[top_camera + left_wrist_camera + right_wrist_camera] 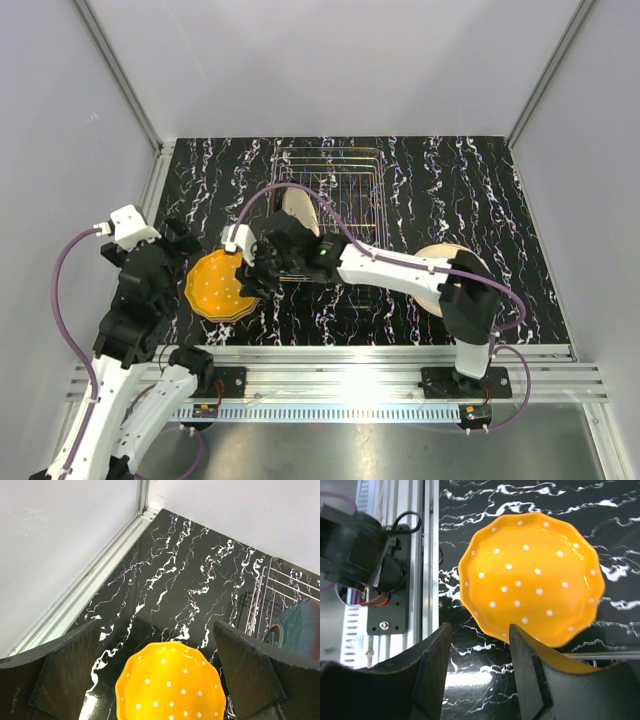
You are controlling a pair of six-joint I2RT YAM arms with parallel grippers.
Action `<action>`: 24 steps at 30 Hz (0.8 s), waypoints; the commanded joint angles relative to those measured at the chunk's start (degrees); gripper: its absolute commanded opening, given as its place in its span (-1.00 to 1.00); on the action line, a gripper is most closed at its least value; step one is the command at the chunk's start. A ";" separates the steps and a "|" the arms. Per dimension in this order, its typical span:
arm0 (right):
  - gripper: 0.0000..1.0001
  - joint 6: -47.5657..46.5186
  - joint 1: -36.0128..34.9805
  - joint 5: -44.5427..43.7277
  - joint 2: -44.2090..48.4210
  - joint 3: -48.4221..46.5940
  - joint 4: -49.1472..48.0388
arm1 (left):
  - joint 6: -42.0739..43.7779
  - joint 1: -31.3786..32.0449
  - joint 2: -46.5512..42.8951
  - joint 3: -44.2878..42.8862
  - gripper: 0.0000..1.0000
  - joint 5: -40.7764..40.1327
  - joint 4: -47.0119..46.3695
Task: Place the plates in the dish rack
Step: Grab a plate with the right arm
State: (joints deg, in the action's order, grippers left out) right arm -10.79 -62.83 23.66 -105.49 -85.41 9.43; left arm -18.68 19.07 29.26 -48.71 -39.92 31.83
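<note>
Dish rack (350, 165) holds one upright plate (298, 212); orange plate (218, 287) lies outside.

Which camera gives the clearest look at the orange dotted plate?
Right wrist: the orange plate sits large in frame, dots and scalloped rim clear, only its lower edge hidden. Top external shows the plate small; left wrist crops the plate at the bottom edge.

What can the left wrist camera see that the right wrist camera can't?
Only the left wrist view shows the dark blue plate in the dish rack, plus the white wall corner. Only the right wrist view shows the metal rail and a black arm base. Both show the orange dotted plate on the black marbled table.
</note>
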 commanded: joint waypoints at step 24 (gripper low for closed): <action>-0.03 -14.17 -7.13 -9.15 -15.35 -12.41 8.94 | -1.63 -0.53 -4.30 0.55 0.98 -3.59 -2.92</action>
State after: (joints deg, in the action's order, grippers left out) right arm -23.09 -69.36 16.78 -121.71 -95.61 18.92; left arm -19.97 18.74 23.97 -48.23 -44.05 31.62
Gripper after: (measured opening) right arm 0.489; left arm 0.988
